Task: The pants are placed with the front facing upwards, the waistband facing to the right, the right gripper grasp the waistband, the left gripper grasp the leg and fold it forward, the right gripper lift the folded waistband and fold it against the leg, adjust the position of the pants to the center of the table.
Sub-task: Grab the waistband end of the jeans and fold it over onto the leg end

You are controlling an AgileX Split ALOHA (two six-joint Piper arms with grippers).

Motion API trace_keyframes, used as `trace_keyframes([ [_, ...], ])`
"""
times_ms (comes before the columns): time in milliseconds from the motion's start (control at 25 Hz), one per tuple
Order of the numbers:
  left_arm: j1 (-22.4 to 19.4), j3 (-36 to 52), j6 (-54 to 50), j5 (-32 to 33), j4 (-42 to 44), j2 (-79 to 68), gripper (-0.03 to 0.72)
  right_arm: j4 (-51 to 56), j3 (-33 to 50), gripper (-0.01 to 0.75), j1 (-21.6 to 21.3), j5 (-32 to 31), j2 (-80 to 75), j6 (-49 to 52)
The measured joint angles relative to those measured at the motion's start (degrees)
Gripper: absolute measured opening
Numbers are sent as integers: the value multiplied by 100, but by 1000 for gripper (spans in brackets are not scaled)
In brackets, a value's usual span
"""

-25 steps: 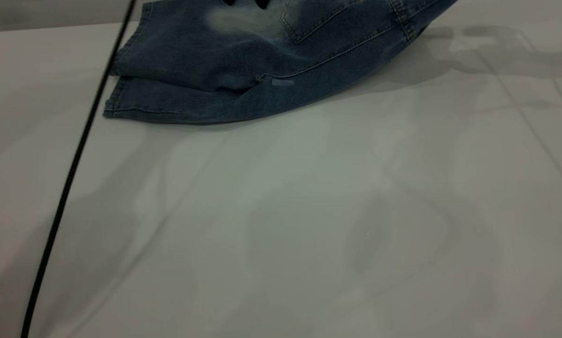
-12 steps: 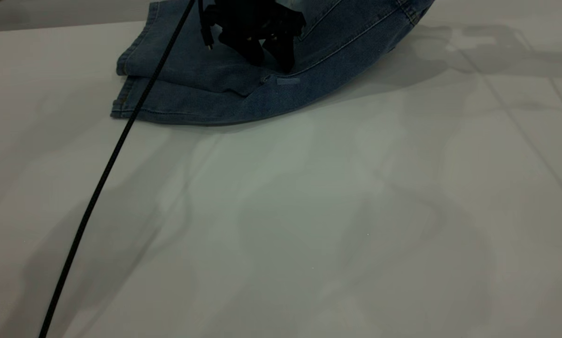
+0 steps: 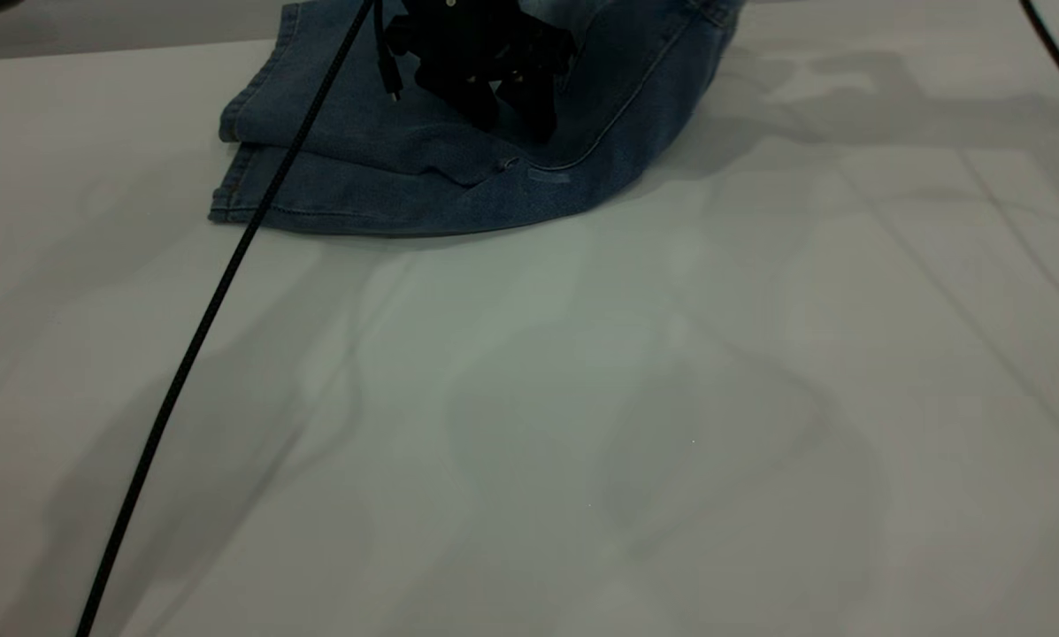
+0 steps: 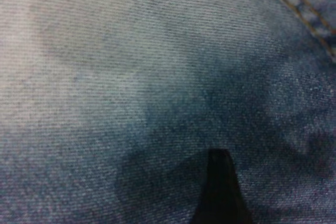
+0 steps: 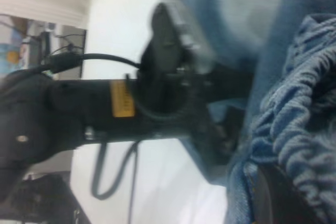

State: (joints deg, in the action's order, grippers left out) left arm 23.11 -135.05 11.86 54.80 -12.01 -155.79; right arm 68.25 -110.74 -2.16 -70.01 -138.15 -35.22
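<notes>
The left pincer (image 3: 510,111) presses the folded pants (image 3: 387,168), the right pincer (image 5: 281,195) holds the waistband (image 5: 294,129) up, fold unfinished

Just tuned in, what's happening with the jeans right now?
The left gripper is pressed down on the pants, which lie already folded lengthwise at the far side of the table. The right gripper has the ruffled waistband bunched against its fingers, with the waist end raised toward the legs.
</notes>
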Motion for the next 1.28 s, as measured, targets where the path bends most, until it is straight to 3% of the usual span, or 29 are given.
trace_keyframes([
  [320, 0, -35, 5, 169, 0, 20, 459, 159, 0, 45, 273, 14, 0, -48],
  [640, -16, -1055, -7, 1472, 756, 73, 457, 176, 0, 45, 273, 8, 0, -93],
  [840, -123, -1452, -497, 1509, 1553, 236, 457, 192, 0, 45, 273, 8, 0, -99],
  [1280, -519, -1113, -821, 1509, 1458, 232, 457, 186, 0, 45, 273, 4, 0, -99],
])
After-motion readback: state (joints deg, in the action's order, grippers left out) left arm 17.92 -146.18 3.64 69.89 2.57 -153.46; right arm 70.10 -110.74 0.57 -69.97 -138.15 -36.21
